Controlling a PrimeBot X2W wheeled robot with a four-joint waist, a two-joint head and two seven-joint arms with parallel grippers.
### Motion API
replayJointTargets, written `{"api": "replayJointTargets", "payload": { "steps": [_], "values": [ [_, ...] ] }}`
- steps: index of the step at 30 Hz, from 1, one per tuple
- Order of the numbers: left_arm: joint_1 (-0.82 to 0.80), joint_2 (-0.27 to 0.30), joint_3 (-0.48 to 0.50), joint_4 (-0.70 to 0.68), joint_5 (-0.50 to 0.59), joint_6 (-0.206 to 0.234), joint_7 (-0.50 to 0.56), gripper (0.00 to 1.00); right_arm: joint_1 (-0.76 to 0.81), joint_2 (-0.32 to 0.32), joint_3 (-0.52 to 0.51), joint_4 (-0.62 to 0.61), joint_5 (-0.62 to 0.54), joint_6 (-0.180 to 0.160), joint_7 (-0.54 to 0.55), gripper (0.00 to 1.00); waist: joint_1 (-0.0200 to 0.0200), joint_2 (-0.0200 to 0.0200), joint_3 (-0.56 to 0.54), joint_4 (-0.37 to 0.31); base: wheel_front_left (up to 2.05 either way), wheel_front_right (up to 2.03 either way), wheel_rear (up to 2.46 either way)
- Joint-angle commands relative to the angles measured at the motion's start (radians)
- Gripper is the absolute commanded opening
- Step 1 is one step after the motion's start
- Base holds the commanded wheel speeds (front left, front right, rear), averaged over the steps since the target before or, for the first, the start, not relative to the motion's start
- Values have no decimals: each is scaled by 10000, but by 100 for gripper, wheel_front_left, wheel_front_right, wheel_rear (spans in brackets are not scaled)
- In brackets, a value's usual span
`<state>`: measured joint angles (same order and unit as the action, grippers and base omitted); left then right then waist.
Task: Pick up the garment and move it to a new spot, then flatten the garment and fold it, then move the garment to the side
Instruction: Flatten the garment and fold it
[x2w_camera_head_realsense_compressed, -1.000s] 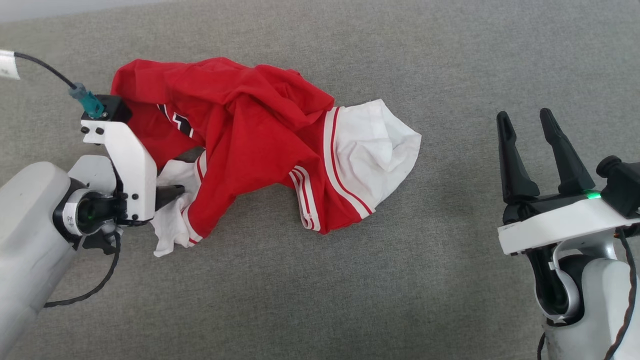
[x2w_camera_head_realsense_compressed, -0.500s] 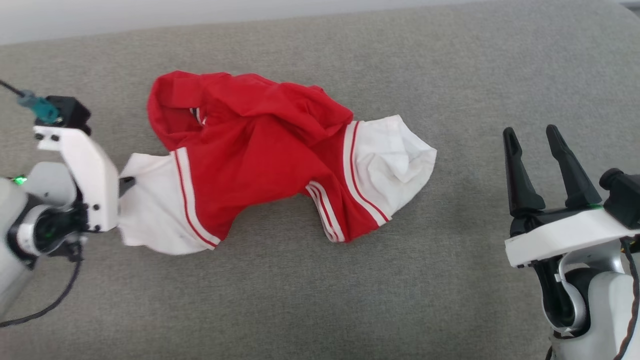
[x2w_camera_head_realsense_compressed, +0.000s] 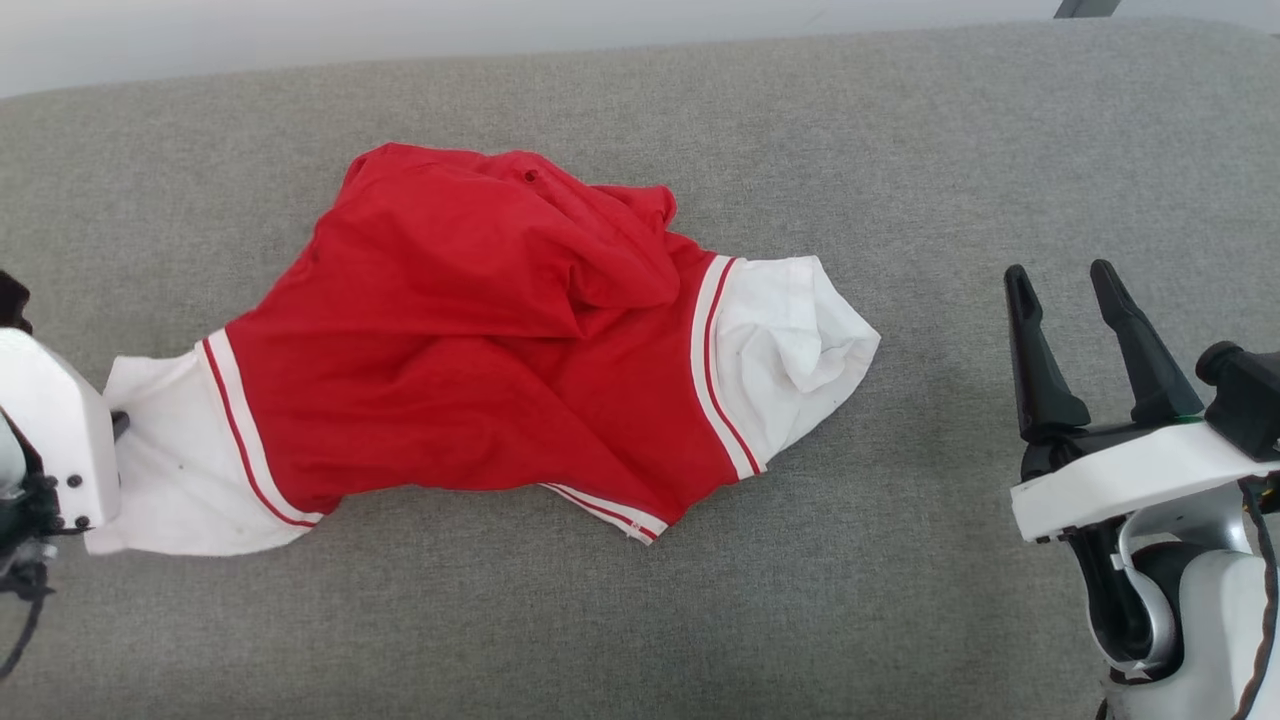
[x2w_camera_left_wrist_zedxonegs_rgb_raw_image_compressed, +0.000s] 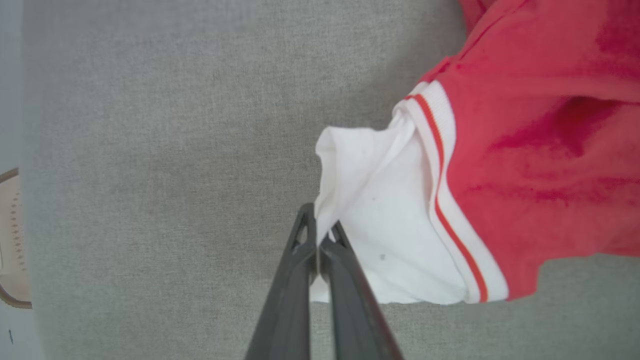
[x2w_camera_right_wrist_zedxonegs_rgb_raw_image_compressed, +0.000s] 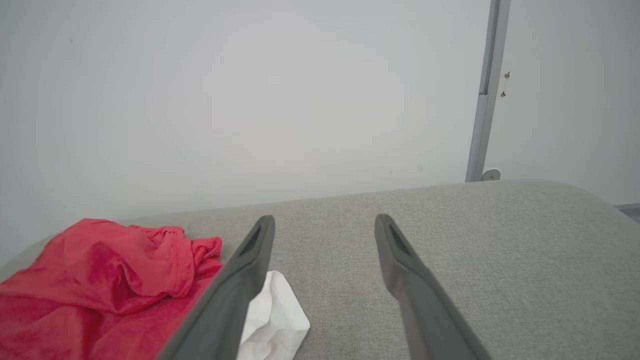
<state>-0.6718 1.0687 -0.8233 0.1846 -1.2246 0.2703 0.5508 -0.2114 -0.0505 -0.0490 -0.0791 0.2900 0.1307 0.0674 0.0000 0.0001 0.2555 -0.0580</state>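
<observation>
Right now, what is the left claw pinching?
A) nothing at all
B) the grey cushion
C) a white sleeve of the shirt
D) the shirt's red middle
C: in the left wrist view the left gripper is closed on the edge of the white sleeve of the garment.

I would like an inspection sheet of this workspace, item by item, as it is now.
Surface: grey fabric surface, the garment lies on it.
Job's things: garment, red with white sleeves, crumpled, not flat.
Clutter: nothing seen.
Grippers: left claw shut on the edge of one white sleeve; right claw open, apart from the garment.
Cables: black cable beside the right wrist.
Surroundings: pale wall, grey metal post behind the surface.
</observation>
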Motion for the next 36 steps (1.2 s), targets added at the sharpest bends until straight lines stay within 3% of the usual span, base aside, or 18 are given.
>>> {"api": "replayJointTargets", "payload": {
  "steps": [1, 4, 5, 6, 7, 11, 17, 21, 27, 33, 34, 36],
  "values": [
    [164, -110, 49, 125, -94, 66, -97, 0, 51, -1, -10, -38, 2, 1, 19, 100, 0, -1, 28, 0, 0, 0, 0],
    [276, -392, 56, 565, -242, -22, -252, 0, -16, -1, -16, -48, 22, 1, 36, 100, 0, -1, 89, 0, 0, 0, 0],
    [267, -515, 58, 726, -256, -74, -322, 17, -40, -1, -6, -46, 28, 1, 36, 100, 0, -1, 109, -3, 0, 0, 0],
    [235, -612, 47, 882, -239, -153, -362, 48, -55, -1, 8, -43, 24, 1, 38, 100, 0, -1, 126, -4, 0, 0, 0],
    [179, -728, 85, 1064, -294, -198, -442, 100, -72, -1, 14, -40, 16, 1, 37, 100, 0, -1, 143, -4, 0, 0, 0],
    [2, -973, 213, 1494, -596, -407, -381, 100, -139, -1, 69, -23, 1, 1, 71, 100, 0, -1, 183, -23, 0, 0, 0],
    [171, -827, 18, 1657, -812, -277, 465, 100, -171, -1, 125, -37, -18, 1, 125, 100, 0, -1, 259, -28, 0, 0, 0],
    [220, -878, -32, 1870, -778, -354, 446, 100, -201, 0, 154, -135, -75, 1, 258, 100, 0, -1, 435, 5, 0, 0, 0],
    [247, -1317, -161, 2862, -771, -651, 304, 100, -246, -1, 319, -291, -229, 1, 596, 100, 0, -1, 632, 42, 0, 0, 0],
    [360, -2267, -396, 3822, -1000, -1173, 432, 99, -248, -80, 652, -275, -325, 1, 1259, 100, 0, -1, 634, 133, 0, 0, 0],
    [370, -2425, -463, 3918, -1002, -1340, 460, 0, -295, -166, 753, -240, -362, 1, 1419, 100, 0, -1, 618, 166, 0, 0, 0],
    [295, -2645, -515, 4078, -936, -1633, 350, 0, -411, -252, 909, -84, -236, 1, 1854, 100, 0, -1, 588, 234, 0, 0, 0]
  ]
}}
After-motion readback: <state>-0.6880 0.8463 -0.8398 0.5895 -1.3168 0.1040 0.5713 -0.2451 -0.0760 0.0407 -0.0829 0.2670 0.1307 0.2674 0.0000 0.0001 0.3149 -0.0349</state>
